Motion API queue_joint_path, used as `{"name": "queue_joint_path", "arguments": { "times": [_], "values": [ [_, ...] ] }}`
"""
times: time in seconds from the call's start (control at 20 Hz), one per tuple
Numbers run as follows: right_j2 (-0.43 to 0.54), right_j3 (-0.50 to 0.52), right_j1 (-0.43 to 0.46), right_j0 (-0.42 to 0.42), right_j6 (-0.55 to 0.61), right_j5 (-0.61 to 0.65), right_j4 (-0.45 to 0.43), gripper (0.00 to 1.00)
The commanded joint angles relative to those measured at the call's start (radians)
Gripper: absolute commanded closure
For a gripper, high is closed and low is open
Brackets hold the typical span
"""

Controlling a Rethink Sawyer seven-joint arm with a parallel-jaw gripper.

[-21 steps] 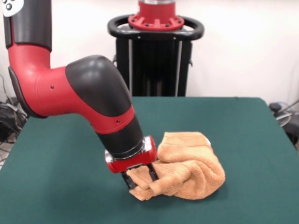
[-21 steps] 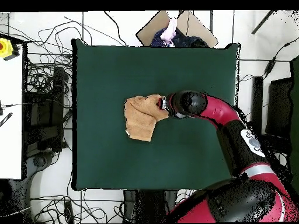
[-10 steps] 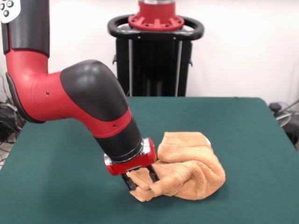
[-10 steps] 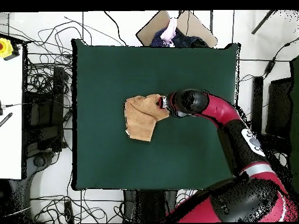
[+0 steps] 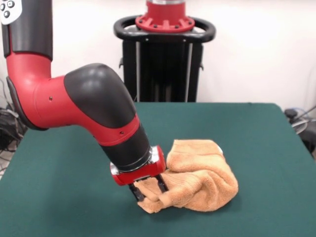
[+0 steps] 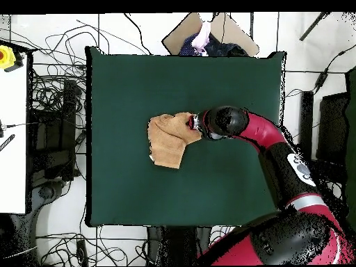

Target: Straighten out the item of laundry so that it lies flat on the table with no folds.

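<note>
The orange-tan towel (image 5: 200, 175) lies bunched and folded on the dark green table (image 5: 64, 197), slightly right of the middle in the front view. In the overhead view the towel (image 6: 167, 139) sits left of the arm's wrist. My gripper (image 5: 148, 189) is down at the towel's near left corner, its two black fingers closed on a fold of the cloth. The gripper (image 6: 190, 123) meets the towel's right edge in the overhead view, where its tips are hidden by the wrist.
The red and black arm (image 5: 94, 113) slants down from the upper left and covers the table's left middle. Cables (image 6: 49, 90) and a white bench (image 6: 12, 132) lie off the table's left side in the overhead view.
From one second ago the arm dropped and shifted slightly left with the towel corner held. Nothing has visibly moved in the last half second.
</note>
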Motion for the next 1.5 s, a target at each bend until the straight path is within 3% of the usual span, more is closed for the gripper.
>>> {"name": "queue_joint_path", "arguments": {
  "times": [0.05,0.8,1.15,1.2,1.5],
  "values": [
    [0.064,0.074,0.074,0.015,-0.081,-0.076,-0.049,1.00],
    [0.052,0.083,0.056,0.032,-0.059,-0.107,-0.060,1.00],
    [0.031,0.094,0.042,0.035,0.004,-0.124,-0.043,1.00],
    [0.030,0.093,0.041,0.035,0.004,-0.119,-0.042,0.00],
    [0.030,0.102,0.041,0.032,0.000,-0.109,-0.040,0.00]
  ]
}}
